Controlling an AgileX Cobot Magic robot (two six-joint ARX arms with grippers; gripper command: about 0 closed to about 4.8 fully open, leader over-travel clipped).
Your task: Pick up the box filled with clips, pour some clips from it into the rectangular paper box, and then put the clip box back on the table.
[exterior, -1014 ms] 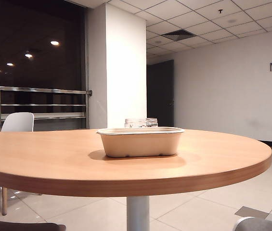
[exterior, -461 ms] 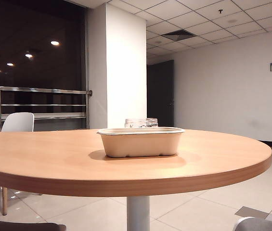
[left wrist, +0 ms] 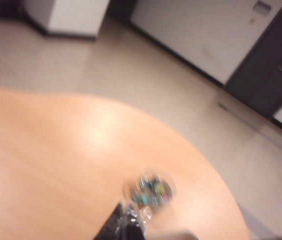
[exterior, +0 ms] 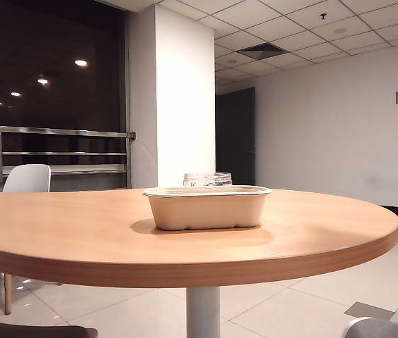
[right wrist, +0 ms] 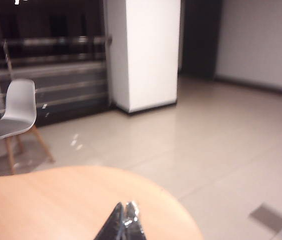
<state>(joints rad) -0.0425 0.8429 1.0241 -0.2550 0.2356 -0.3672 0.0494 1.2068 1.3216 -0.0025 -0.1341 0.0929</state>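
Beige oblong pulp-paper tray sits mid-table on round light-brown wooden table; clear round clip jar stands just behind. Left gripper high above table, right gripper above table edge, both closed, empty.

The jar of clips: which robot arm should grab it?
Probably the left. Its shut fingers point about level, with the jar of clips in view well below. The right arm's shut fingers face only bare table, no jar.

The round wooden table carries the rectangular paper box, with the box filled with clips behind it.
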